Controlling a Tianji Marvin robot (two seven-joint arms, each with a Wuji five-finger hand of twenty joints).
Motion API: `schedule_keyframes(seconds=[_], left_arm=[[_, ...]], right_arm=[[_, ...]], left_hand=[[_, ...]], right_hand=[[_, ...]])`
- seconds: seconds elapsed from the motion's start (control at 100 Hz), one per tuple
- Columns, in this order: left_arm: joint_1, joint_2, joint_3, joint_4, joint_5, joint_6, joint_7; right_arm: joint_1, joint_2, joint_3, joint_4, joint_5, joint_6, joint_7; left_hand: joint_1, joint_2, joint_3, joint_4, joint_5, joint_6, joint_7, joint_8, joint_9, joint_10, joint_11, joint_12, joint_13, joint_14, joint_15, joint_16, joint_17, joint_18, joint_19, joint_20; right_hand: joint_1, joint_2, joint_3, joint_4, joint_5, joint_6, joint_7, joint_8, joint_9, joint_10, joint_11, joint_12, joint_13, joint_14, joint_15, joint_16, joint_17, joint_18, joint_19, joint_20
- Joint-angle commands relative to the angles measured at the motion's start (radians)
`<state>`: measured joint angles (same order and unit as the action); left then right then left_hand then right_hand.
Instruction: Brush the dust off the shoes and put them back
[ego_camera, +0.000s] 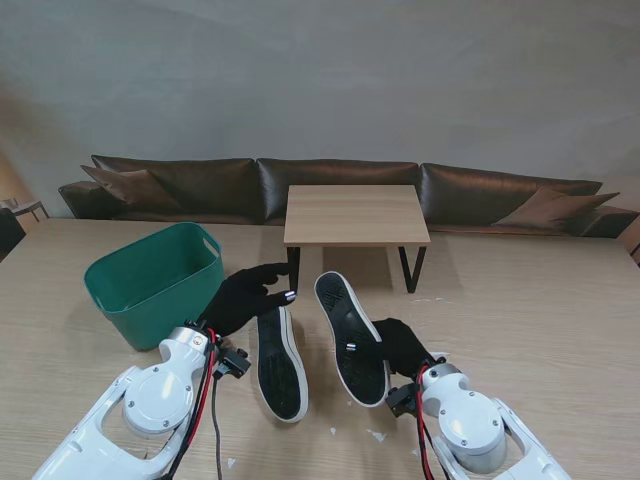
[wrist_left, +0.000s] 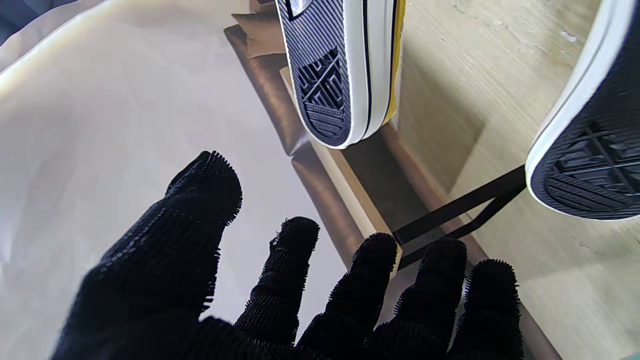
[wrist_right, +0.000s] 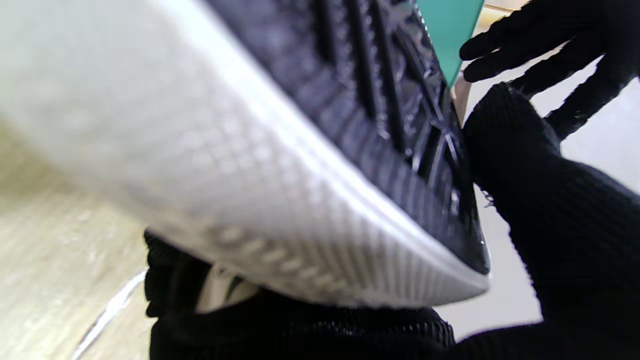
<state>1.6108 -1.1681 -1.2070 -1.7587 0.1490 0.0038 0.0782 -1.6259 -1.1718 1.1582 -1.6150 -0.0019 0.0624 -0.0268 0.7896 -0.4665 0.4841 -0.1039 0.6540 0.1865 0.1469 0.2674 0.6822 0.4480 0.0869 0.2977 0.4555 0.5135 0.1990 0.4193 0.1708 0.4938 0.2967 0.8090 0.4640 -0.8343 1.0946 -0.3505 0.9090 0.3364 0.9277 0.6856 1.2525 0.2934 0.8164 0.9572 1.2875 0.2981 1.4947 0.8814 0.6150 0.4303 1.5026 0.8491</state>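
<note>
Two shoes sole-up, left one on bench (ego_camera: 560, 310), near teal bin (ego_camera: 150, 280). Right hand (ego_camera: 398, 345) grips right shoe (ego_camera: 350, 335) at forefoot. Left shoe (ego_camera: 280, 362) lies just beside it. Left hand (ego_camera: 245, 298) empty, fingers (wrist_left: 295, 270) spread, hovering above left shoe's heel.

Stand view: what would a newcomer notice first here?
Two shoes turned sole-up in the middle: the right shoe is gripped by the black-gloved right hand, and the left shoe lies beside it. The left hand hovers open over that shoe's far end, with a green basket to its left.
</note>
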Motion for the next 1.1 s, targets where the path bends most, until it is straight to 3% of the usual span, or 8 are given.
schedule_keyframes(seconds=[0.0,0.5,0.75,0.94,1.09], left_arm=[[0.007,0.001,-0.002,-0.005,0.0,0.008,-0.021],[0.005,0.004,0.003,0.009,0.006,0.029,-0.034],[0.005,0.004,0.009,0.003,0.006,0.052,-0.037],[0.003,0.003,0.012,0.006,0.001,0.061,-0.037],[0.0,0.003,0.013,0.012,-0.002,0.061,-0.04]], right_arm=[[0.007,-0.007,-0.008,0.006,-0.004,0.009,0.012],[0.113,-0.052,-0.115,0.138,-0.099,0.108,-0.13],[0.138,-0.07,-0.15,0.189,-0.143,0.145,-0.195],[0.144,-0.081,-0.164,0.216,-0.179,0.146,-0.247],[0.147,-0.083,-0.168,0.221,-0.198,0.161,-0.26]], left_hand=[[0.013,0.029,-0.024,0.024,0.013,-0.02,0.001,0.008,-0.007,-0.021,0.002,0.011,-0.031,-0.016,-0.021,0.008,-0.015,-0.044,-0.02,0.017],[0.023,0.035,-0.038,0.027,0.023,-0.022,0.001,0.022,0.0,-0.026,0.005,0.016,-0.03,-0.017,-0.022,0.01,-0.019,-0.047,-0.024,0.021],[0.027,0.04,-0.044,0.028,0.028,-0.026,0.002,0.026,0.005,-0.027,0.006,0.018,-0.028,-0.021,-0.021,0.011,-0.02,-0.049,-0.024,0.022],[0.03,0.042,-0.048,0.029,0.032,-0.027,0.003,0.028,0.013,-0.023,0.009,0.021,-0.027,-0.019,-0.02,0.012,-0.022,-0.048,-0.025,0.023],[0.031,0.044,-0.051,0.029,0.03,-0.027,0.001,0.029,0.014,-0.026,0.009,0.023,-0.028,-0.02,-0.021,0.012,-0.02,-0.049,-0.025,0.024]], right_hand=[[0.19,0.092,0.225,0.064,0.095,-0.113,0.173,0.083,0.064,-0.02,0.015,0.014,0.018,-0.129,0.001,-0.002,0.323,-0.035,0.011,0.027],[0.182,0.102,0.219,0.059,0.082,-0.12,0.164,0.079,0.049,-0.022,0.013,0.01,0.017,-0.12,-0.007,-0.005,0.3,-0.036,0.008,0.027],[0.17,0.115,0.205,0.062,0.06,-0.119,0.139,0.043,0.019,-0.016,0.022,0.002,0.016,-0.09,-0.028,-0.018,0.254,-0.038,0.015,0.029],[0.151,0.12,0.198,0.059,0.004,-0.126,0.119,0.007,-0.031,-0.024,0.035,-0.012,0.016,-0.094,-0.052,-0.034,0.231,-0.042,0.015,0.022],[0.064,0.122,0.178,0.075,-0.114,-0.113,0.076,-0.058,-0.115,-0.025,0.053,-0.05,0.015,-0.083,-0.101,-0.066,0.181,-0.047,0.012,0.01]])
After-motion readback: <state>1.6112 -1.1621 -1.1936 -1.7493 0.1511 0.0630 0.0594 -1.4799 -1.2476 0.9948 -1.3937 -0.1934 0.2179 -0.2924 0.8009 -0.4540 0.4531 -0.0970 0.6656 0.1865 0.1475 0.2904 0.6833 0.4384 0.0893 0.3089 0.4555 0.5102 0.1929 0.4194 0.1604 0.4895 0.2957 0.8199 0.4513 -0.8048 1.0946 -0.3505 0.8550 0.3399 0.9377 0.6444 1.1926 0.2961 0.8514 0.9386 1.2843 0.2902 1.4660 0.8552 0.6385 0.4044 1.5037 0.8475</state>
